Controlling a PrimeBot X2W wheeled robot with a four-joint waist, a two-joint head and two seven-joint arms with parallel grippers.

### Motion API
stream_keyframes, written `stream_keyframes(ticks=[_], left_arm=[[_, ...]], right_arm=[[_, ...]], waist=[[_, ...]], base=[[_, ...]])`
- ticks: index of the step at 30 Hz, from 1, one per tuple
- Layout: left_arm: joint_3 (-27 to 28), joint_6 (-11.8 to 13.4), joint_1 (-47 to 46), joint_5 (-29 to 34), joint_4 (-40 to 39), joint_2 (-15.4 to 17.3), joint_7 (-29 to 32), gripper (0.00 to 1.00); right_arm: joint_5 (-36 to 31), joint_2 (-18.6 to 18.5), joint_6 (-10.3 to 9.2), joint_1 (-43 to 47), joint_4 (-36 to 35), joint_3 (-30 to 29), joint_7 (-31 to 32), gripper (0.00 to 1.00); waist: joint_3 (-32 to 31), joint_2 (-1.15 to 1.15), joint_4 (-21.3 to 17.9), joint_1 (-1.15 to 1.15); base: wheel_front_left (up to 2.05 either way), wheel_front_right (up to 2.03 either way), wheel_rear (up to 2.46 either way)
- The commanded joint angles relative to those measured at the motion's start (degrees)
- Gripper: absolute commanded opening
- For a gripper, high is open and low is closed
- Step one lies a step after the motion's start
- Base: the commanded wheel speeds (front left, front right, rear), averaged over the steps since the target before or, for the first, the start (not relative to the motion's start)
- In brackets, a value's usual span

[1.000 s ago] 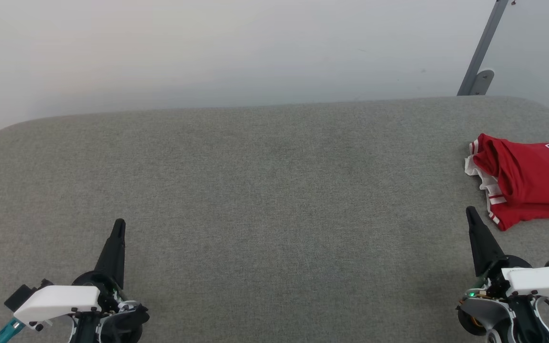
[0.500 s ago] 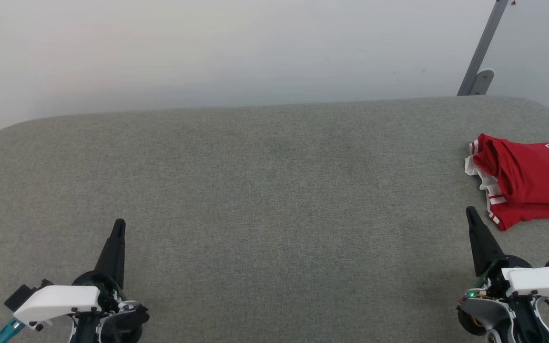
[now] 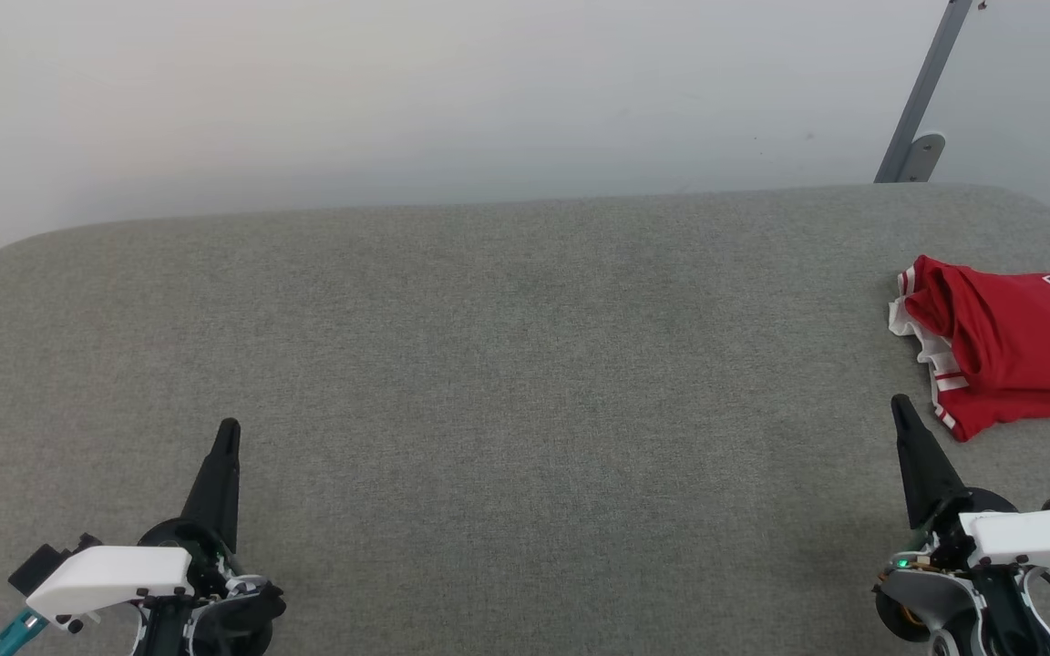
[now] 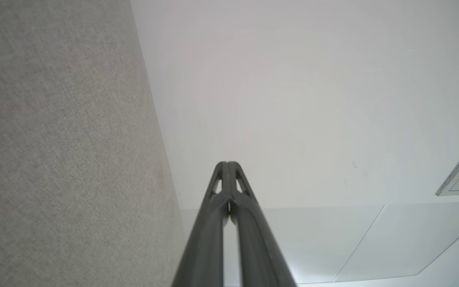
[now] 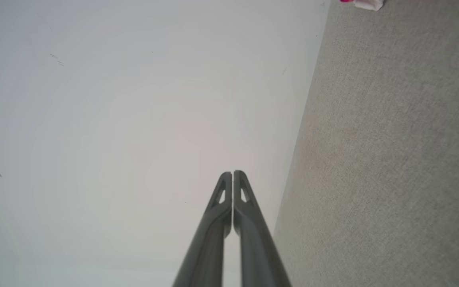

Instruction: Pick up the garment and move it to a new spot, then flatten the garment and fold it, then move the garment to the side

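Left gripper (image 3: 228, 426): closed, my two fingers pressed together, nothing held. It sits low over the grey fabric surface (image 3: 525, 364), tip pointing ahead toward the pale wall (image 3: 397, 82).

Right gripper (image 3: 898, 402): same, jaws together and empty, over the same surface, tip pointing ahead.

The garment (image 3: 1003, 346) lies on the surface as a red folded-over bundle, just ahead of my right gripper and a little to its right, not touching it. It is well apart from my left gripper, far off to that one's right. White fabric with red-striped trim is on the side nearest my right fingertips. Black white-outlined lettering is on the part farthest from me, cut by the picture edge.

In the right wrist view a scrap of red and white cloth sits at the top edge, ahead of my fingers and off to one side.

A grey metal post (image 3: 921, 100) rises against the wall beyond the garment, ahead of my right gripper.
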Motion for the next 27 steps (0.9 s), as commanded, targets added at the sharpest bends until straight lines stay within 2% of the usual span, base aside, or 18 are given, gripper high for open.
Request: stream_keyframes(ticks=[1,27], left_arm=[[0.06,-0.31,-0.68,-0.08,-0.01,0.01,0.08,0.0],[0.09,-0.31,-0.69,-0.06,-0.01,0.0,0.09,0.0]], right_arm=[[0.23,0.07,0.0,-0.23,0.11,-0.02,0.12,0.0],[0.23,0.07,0.0,-0.23,0.11,-0.02,0.11,0.0]], waist=[[0.0,0.0,0.0,0.0],[0.0,0.0,0.0,0.0]], base=[[0.0,0.0,0.0],[0.0,0.0,0.0]])
